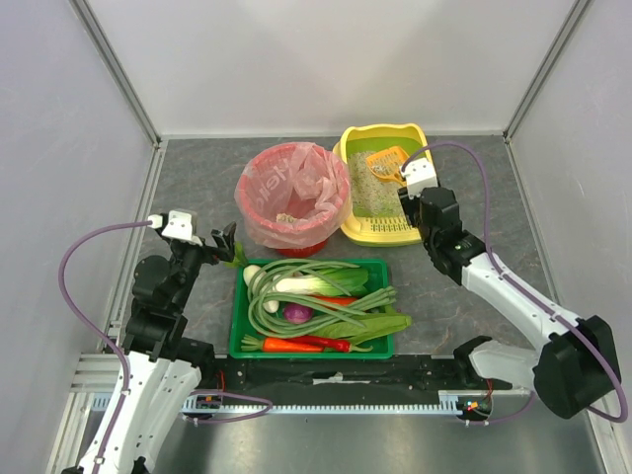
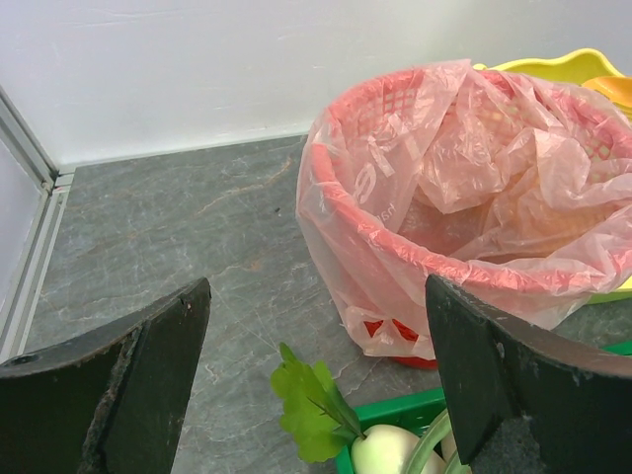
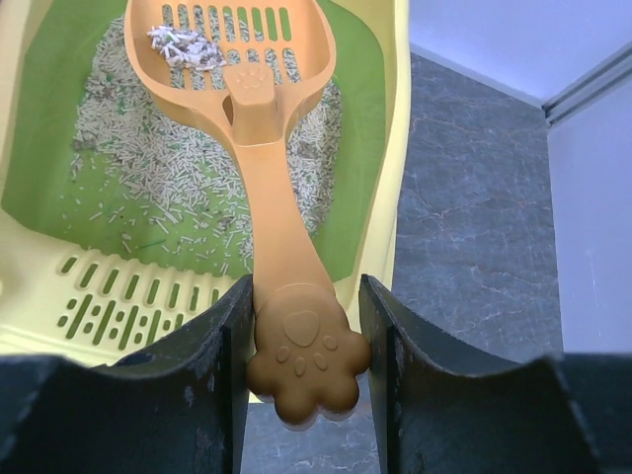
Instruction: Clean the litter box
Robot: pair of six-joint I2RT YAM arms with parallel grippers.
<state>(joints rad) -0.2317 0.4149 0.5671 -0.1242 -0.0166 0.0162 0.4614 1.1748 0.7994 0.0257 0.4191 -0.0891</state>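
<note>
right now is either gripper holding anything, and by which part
Right gripper holds the orange scoop by its paw-shaped handle end; left gripper is empty.

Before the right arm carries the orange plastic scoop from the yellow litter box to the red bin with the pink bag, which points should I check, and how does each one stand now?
1. Grip: right gripper has its jaws closed on the paw-shaped handle of the orange plastic scoop: ok.
2. Load: a grey-white clump lies in the scoop bowl: ok.
3. Scoop lifted clear of the yellow plastic litter box: cannot tell.
4. Red bin with pink plastic bag, mouth open, beside the box: ok.
5. Left gripper out of the way, jaws open and empty, on the bin's other side: ok.
</note>
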